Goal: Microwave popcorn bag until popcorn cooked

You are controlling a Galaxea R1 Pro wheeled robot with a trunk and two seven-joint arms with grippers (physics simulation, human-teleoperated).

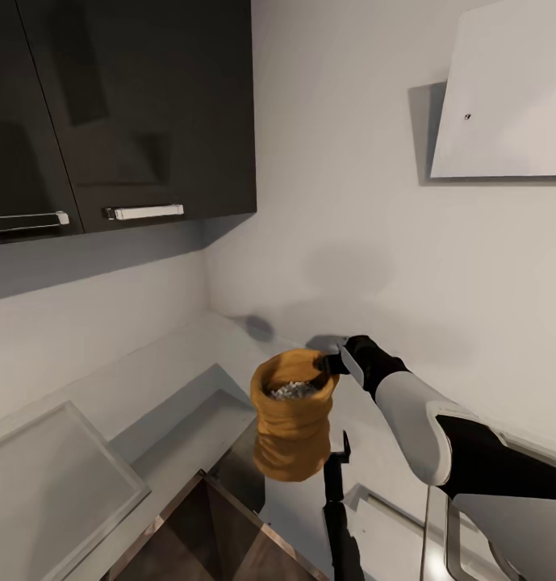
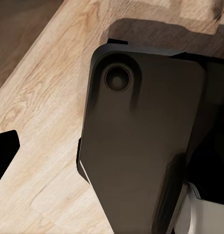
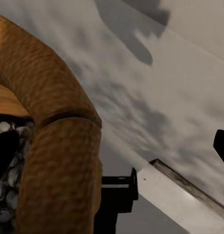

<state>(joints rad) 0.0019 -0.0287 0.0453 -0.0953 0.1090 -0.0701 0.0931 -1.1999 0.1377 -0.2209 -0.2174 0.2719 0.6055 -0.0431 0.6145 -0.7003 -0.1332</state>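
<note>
The head view looks into a kitchen corner. Two pale walls meet behind a grey countertop that runs along the left wall and turns at the corner. Dark upper cabinets with pale bar handles hang over the left run, leaving a band of open wall between their lower edge and the worktop. A white slanted panel sits high on the right wall. The space above the worktop near the corner is open. A thin metal edge borders a dark wooden surface at the bottom of this view, just under the bag.

The right gripper reaches in from the right on a white and black arm. Its jaws are spread wide around the rolled rim of the popcorn bag: in the right wrist view the thick tan rim runs between the fingers, one dark finger inside the bag over the kernels.

The bag hangs upright in the air below and left of that gripper, clear of the countertop, with pale popcorn heaped in its open mouth.

The left wrist view shows a dark robot part above a light wooden floor and one black fingertip at the edge; I cannot tell how far the left gripper is spread.
</note>
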